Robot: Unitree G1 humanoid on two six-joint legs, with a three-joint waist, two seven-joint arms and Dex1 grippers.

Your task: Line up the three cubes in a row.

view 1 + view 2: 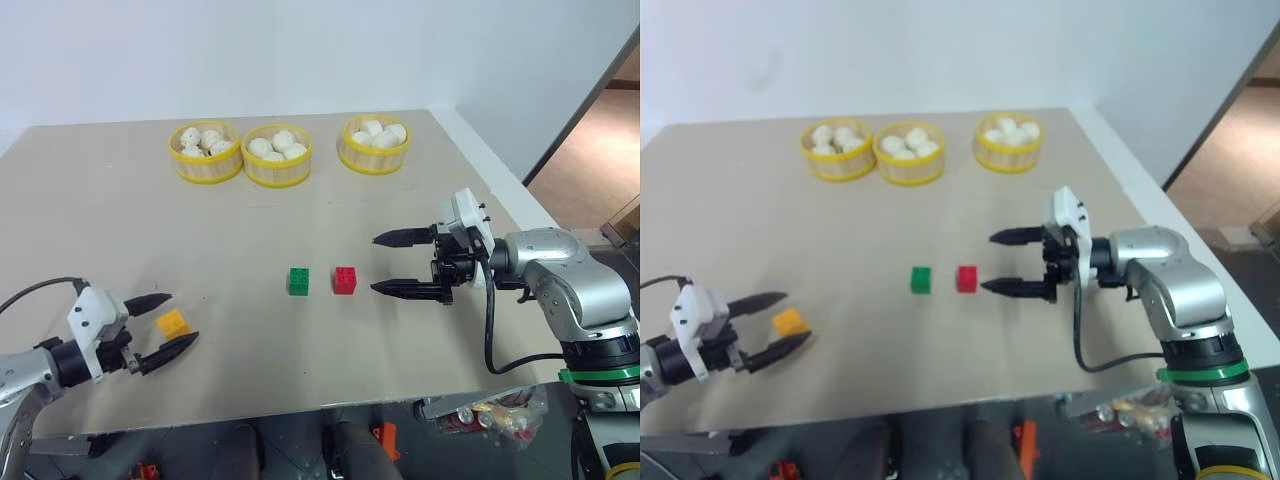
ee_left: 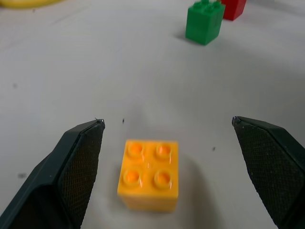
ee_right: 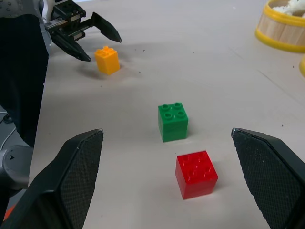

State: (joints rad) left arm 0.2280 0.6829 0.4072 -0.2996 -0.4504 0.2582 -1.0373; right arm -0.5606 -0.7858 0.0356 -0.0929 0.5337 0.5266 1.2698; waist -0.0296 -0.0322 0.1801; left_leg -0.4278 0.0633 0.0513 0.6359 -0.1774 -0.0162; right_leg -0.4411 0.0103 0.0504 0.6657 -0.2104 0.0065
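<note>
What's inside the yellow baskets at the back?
White buns are piled inside all three baskets. Whatever lies under the top buns is covered.

Beige table (image 1: 90, 230), white wall (image 1: 300, 50) (brown floor (image 1: 590, 150) right).

Three bun baskets (image 1: 276, 155) (yellow-rimmed) along the table's (image 1: 90, 230) far side

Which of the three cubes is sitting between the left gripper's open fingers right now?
The yellow-orange cube, off alone at the left gripper. The green cube and red cube sit mid-table.
</note>
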